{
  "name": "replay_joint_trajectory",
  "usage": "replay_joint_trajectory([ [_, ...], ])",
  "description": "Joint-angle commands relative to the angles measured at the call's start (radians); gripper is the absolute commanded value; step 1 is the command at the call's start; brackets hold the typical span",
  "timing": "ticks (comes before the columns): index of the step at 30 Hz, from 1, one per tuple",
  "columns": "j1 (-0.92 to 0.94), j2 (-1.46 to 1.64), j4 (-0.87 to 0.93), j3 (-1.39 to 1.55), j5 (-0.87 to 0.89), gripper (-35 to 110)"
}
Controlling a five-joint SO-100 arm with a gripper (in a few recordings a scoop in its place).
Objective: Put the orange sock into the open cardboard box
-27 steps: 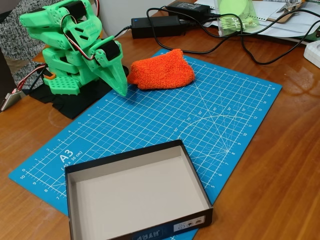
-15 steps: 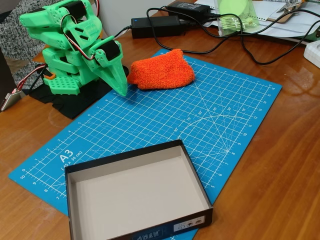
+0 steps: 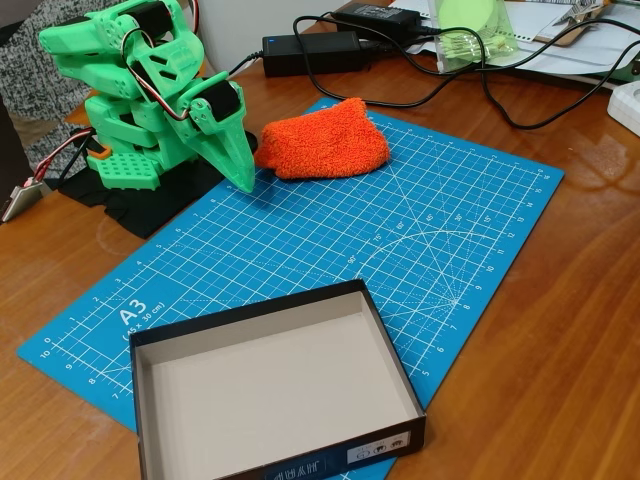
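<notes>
Gripper (image 3: 245, 178) closed, empty, tip down on the blue cutting mat (image 3: 420, 250) just left of the orange sock (image 3: 325, 140). Open cardboard box (image 3: 385, 335) sits well apart at the mat's near edge, empty.

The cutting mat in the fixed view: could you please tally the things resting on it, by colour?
Orange: 1, the orange sock
Black with pale inside: 1, the open cardboard box, part over the cutting mat's near edge
Total: 2

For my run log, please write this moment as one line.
green pincer: shut, folded beside sock | fluffy orange sock: on blue cutting mat | black-walled cardboard box: empty | phase: not grasped
</notes>
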Motion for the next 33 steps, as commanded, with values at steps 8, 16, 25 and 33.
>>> replay_joint_trajectory([
  [8,-0.215,-0.133,0.067,-0.356,-0.071,12],
  [16,-0.563,-0.896,0.368,-1.330,-0.508,23],
  [25,-0.508,-0.881,0.480,-1.272,-1.325,25],
  [33,-0.474,-1.015,0.425,-1.034,-1.525,25],
])
